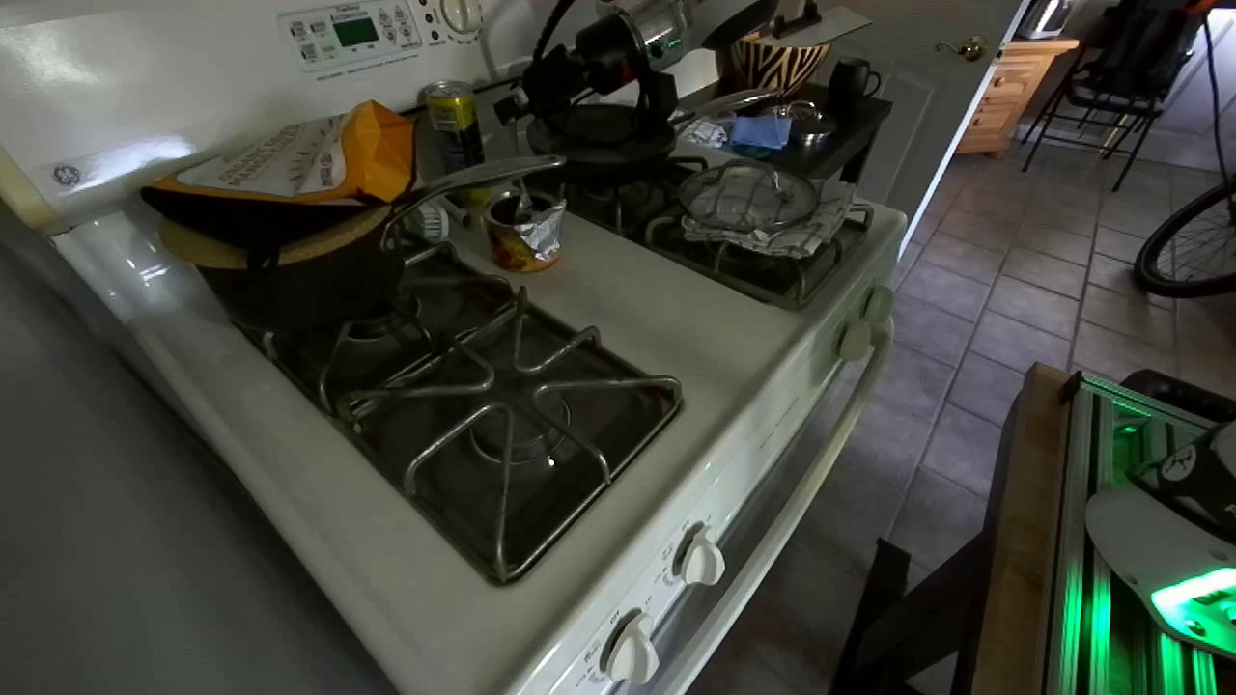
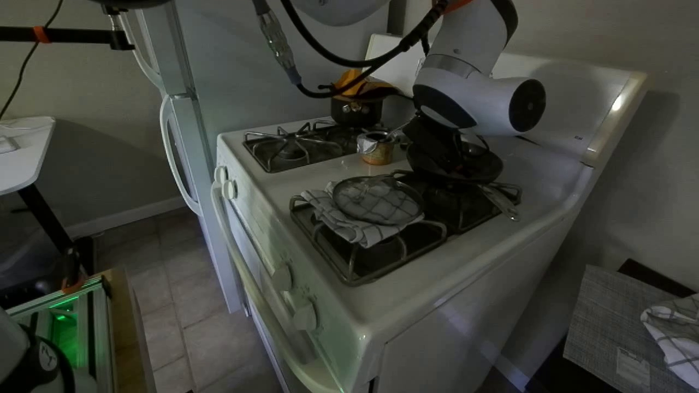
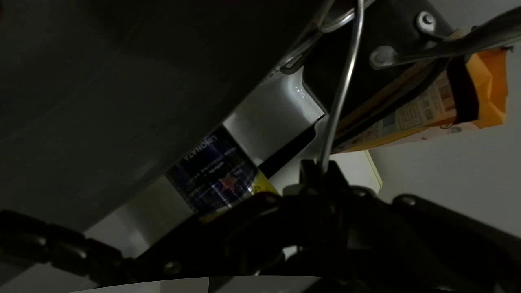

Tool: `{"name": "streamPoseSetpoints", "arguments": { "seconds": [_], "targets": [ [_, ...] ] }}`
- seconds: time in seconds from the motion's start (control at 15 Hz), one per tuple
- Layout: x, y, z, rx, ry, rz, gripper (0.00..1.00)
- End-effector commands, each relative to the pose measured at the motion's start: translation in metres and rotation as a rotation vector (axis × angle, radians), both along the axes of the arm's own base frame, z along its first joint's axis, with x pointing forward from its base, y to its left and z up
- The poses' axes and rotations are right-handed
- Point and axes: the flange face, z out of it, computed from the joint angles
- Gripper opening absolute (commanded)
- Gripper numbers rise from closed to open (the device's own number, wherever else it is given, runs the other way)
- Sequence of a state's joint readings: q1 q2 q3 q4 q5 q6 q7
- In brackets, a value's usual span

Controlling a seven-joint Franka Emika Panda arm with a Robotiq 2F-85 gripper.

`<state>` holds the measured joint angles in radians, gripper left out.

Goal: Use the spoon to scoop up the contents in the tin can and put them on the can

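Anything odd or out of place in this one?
Yes. A checked cloth lies over a burner grate under a glass lid, and an orange bag lies across the top of a pot; both look odd on a stove. The tin can stands upright; no spill shows.

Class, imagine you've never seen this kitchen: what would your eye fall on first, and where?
Probably the bright orange bag, perched on the dark pot at the back of the stove. Then the bulky white arm above the stove in an exterior view, its claw closed on a slim spoon. Nearer the front, a glass lid lies on a checked cloth.
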<state>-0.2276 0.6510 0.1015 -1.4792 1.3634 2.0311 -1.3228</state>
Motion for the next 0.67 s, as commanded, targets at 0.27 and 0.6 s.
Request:
{"name": "streamPoseSetpoints", "arguments": {
  "seconds": [0.27, 0.6],
  "targets": [
    [0.0077, -0.0062, -0.0121, 0.089, -0.008, 0.019, 0.02],
    [0.0101, -0.0112, -0.0138, 0.130, -0.010, -0.003, 0.02]
  ]
}}
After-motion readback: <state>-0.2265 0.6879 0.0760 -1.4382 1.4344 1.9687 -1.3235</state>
